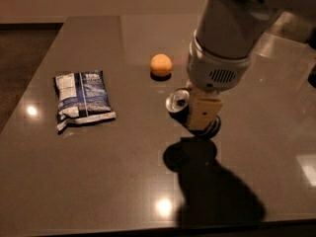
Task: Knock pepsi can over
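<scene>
The pepsi can [177, 100] is dark with a silver top. It is tipped far over, with its top facing up and to the left and its blue base [213, 128] low at the right, near the table. My gripper [201, 118] is shut on the can's body from above. One tan finger [203, 112] lies across the can's near side and hides most of it. The white wrist and arm rise above it to the upper right. The can's round shadow lies on the table just in front.
An orange fruit [161, 64] sits just behind and left of the can. A blue-white snack bag [83, 100] lies flat at the left. The dark glossy table [108, 181] has its front edge along the bottom and its left edge running up to the far left.
</scene>
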`<action>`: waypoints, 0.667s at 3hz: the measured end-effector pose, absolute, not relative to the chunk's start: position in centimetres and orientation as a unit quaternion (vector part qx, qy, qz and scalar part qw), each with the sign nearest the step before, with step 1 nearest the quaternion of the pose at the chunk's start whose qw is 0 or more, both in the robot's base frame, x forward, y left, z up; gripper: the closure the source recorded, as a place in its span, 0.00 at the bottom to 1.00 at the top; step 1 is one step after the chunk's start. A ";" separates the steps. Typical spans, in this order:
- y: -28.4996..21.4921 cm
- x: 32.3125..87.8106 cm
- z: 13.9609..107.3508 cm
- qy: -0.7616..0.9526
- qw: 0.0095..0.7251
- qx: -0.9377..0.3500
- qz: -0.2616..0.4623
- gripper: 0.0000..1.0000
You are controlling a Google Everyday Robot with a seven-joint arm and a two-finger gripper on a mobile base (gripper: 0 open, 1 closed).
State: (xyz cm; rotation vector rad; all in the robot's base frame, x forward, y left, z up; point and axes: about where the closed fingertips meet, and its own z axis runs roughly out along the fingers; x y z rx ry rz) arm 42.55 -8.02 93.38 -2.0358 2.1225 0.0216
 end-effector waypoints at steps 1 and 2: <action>-9.7 43.8 92.3 0.704 0.031 -0.707 -0.063 1.00; -11.2 44.7 90.3 0.678 -0.028 -0.725 -0.120 0.97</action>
